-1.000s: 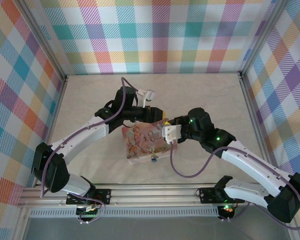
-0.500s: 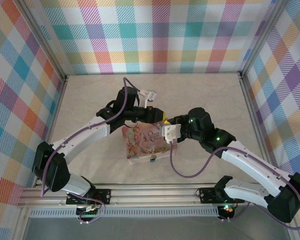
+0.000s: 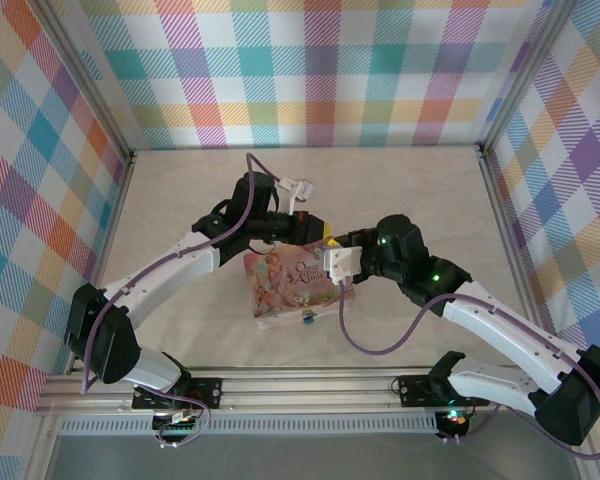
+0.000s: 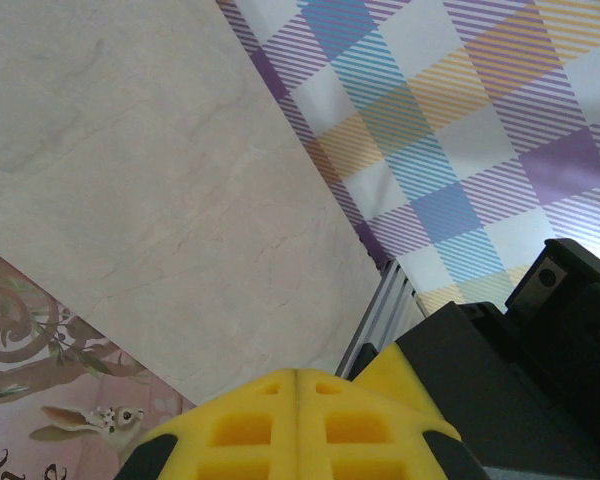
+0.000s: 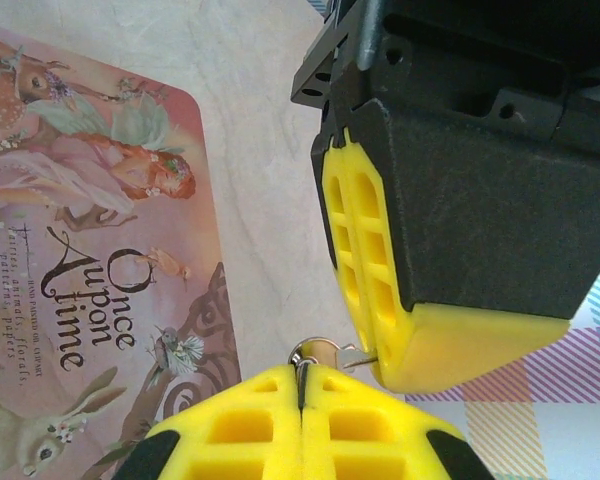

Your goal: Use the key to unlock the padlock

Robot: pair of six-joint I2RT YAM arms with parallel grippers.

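Change: left gripper (image 4: 296, 375) jaws have closed since a second ago.
Left gripper: pads pressed together at the tin's (image 3: 285, 285) far right corner.
Padlock (image 3: 307, 319): at the tin's near edge.
Right gripper (image 5: 302, 368): pinching the key (image 5: 320, 349) beside that corner.

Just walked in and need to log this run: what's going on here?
Two robot arms are working on a padlock-and-key job. They meet at the far right corner of a pink "Once Upon a Time" tin. The right pincer is shut on a small metal key with a wire ring. The left pincer, also shut, meets the ring's other end; whether it grips is unclear. The tiny blue padlock sits untouched at the tin's near edge.
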